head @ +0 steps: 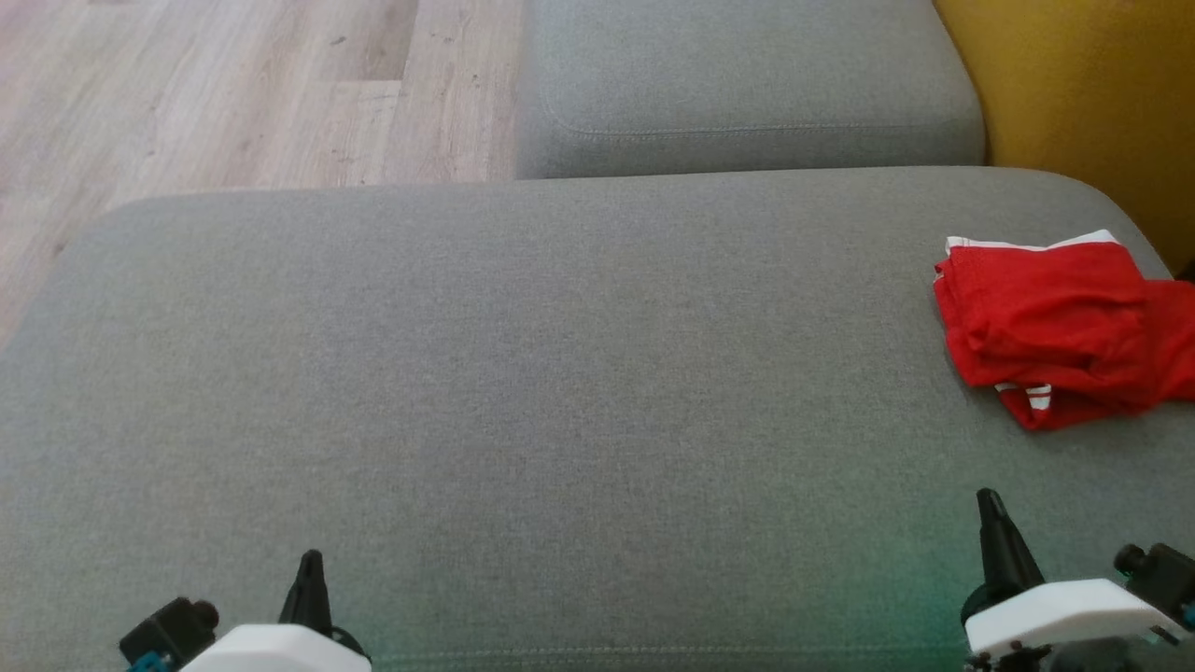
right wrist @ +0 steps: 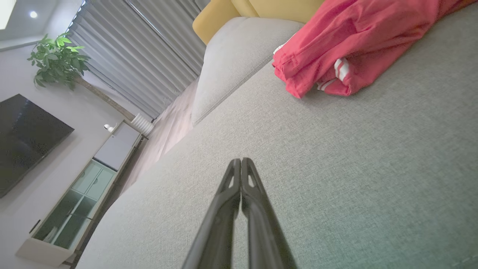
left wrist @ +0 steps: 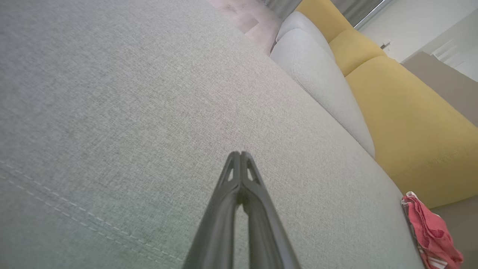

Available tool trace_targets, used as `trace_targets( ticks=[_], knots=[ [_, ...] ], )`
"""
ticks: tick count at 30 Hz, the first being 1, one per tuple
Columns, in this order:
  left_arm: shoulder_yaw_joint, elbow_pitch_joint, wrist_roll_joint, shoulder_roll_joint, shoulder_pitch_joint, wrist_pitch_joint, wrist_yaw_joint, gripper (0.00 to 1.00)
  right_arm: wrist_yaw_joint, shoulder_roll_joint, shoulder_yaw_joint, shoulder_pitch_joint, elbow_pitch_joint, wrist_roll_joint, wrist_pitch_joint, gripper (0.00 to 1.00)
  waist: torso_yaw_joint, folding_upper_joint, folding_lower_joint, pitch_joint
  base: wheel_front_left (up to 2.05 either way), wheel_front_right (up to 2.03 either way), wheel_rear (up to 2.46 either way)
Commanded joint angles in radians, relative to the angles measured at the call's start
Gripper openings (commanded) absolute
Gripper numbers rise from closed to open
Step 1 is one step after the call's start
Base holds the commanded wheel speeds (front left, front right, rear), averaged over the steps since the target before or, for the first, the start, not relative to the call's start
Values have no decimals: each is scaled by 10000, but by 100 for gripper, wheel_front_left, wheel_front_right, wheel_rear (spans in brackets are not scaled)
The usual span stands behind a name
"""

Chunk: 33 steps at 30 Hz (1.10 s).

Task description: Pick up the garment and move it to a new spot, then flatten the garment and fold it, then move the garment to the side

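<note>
Folded red fabric garment with white trim lies on the wide grey woven sofa cushion. It sits ahead of the right claw, slightly to its right and well apart. The right claw's fingers are pressed together, holding nothing. The left claw is likewise closed and empty, with the garment far off to its right.

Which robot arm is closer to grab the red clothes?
Right, probably. The right gripper is on the same side of the grey cushion as the red garment. The left gripper is far across the cushion. Both are shut, so it would need to open first.
</note>
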Motion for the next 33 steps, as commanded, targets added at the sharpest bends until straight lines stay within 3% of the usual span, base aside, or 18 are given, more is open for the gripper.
trace_targets(
  ticks=[1,33],
  knots=[
    [455,-272,-202,-9,-639,68,-126,0,29,-30,-1,-605,-334,333,26,0,-13,0,-1,21,0,0,0],
    [2270,-271,-2304,-853,-1003,806,-1212,0,46,-45,-265,-1225,-309,3879,335,0,-243,0,-1,401,0,0,0]
  ],
)
